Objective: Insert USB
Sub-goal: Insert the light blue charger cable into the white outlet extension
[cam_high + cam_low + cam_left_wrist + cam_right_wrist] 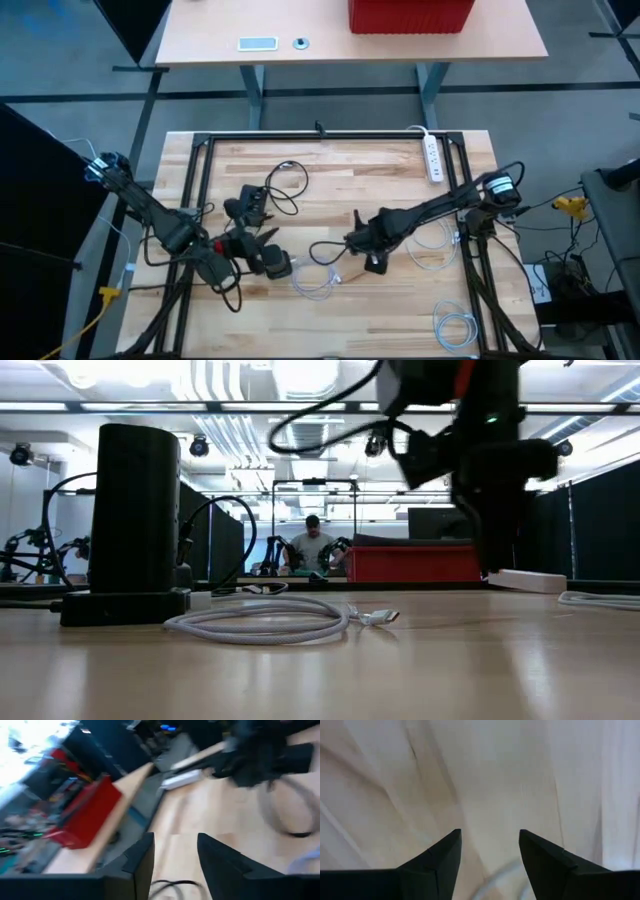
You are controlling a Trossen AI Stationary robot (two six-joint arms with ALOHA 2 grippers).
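Claws both open and empty over the wooden table (400, 300)

Right claw (490, 851) hangs near the middle, fingers apart, nothing between them; the white USB cable (318, 280) lies coiled between the two claws; left claw (175, 855) is raised high above the table, fingers apart, holding nothing; only the low view shows the cable's plug end (383, 617) lying flat, and a person (313, 545) sitting far behind.

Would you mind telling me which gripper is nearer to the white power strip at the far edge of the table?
Right. The right gripper sits mid-table, down and left of the power strip in the high view; the left gripper is farther left.
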